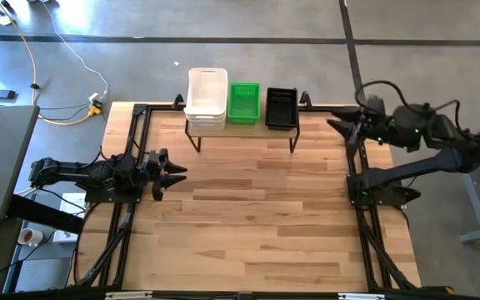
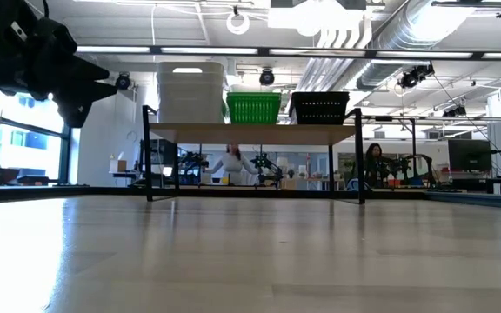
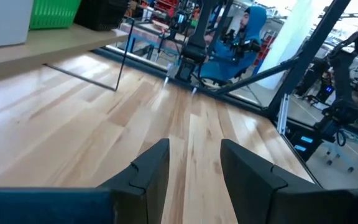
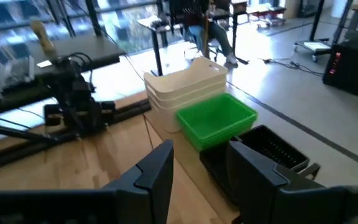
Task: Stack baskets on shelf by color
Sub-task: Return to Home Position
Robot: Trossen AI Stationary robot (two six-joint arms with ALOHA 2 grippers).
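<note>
Just ahead of my right gripper [image 4: 201, 149], color-sorted baskets [image 1: 243, 102] fill the shelf [image 2: 250, 134]; it and my left gripper [image 3: 194, 144] hang empty, jaws parted: sorting looks finished.

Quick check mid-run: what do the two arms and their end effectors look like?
The left arm and right arm are black, built of jointed links. The left end effector and right end effector each carry two dark, flat, angular fingers. Thin black cables loop over the right arm. No markings are legible.
</note>
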